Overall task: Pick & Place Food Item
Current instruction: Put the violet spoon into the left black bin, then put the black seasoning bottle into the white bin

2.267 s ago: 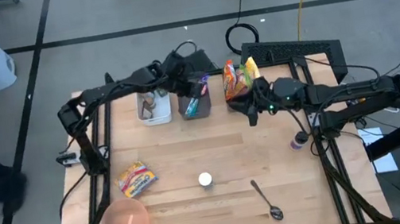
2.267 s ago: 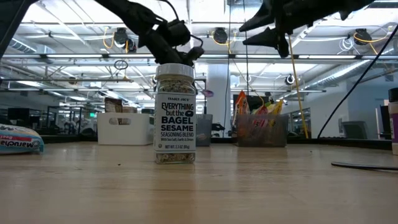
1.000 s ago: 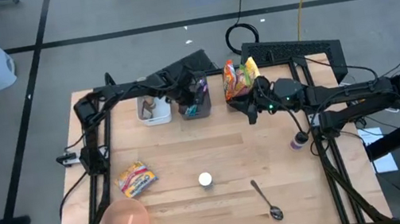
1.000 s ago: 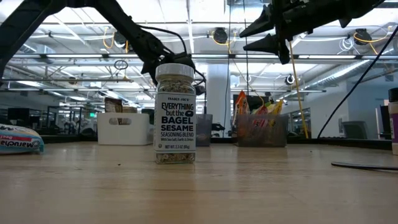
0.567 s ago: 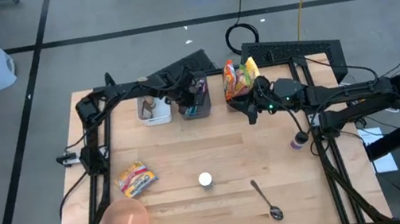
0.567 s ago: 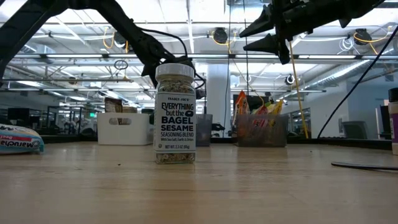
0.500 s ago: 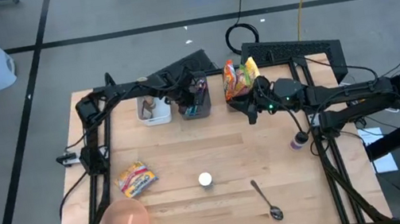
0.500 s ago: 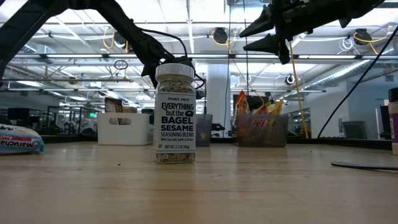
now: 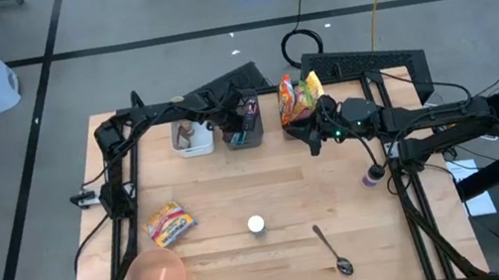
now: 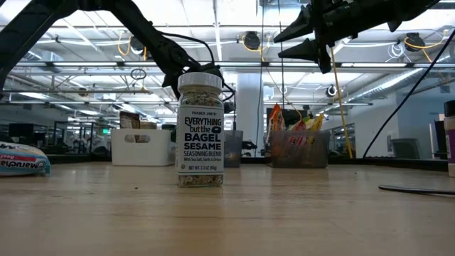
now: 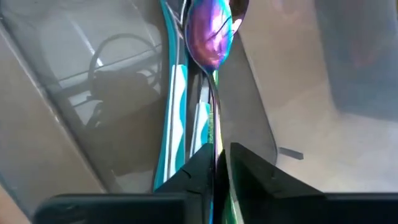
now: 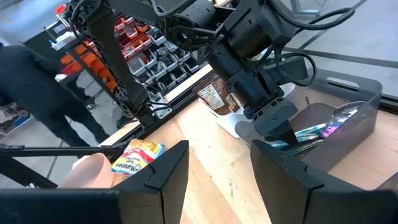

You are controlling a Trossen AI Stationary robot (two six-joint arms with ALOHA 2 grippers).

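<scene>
I've got the wood table [image 9: 268,192] in the high view, w/ three bins along the far edge: a white bin [image 9: 193,135], a grey utensil bin [image 9: 244,129] and a clear bin of snack packets [image 9: 297,100].

Left arm reaches down into the grey utensil bin [image 12: 348,118]. Left gripper [image 11: 219,163] has its fingers starting to open around the thin handle of an iridescent spoon [image 11: 211,36] standing among teal-handled cutlery. Right gripper [image 9: 314,138] hangs above the table just in front of the snack bin, fingers spread, holding nothing.

Task item, my guess: the noodle packet [image 9: 170,223] lying flat near the left-front, well apart from both grippers; pink bowl [image 9: 156,279] just in front of it. Seasoning jar [image 10: 200,130] stands upright mid-table, second spoon [image 9: 330,251] lies to its right.

Risks as I see them:
- Pinch sits low on a slick narrow handle, so the spoon could pivot or slip as it's let go.
- Neighbouring teal cutlery touches it & may shift w/ it, or tip the light bin.
- Arms are close at the bins, so there's collision risk if both move.
</scene>
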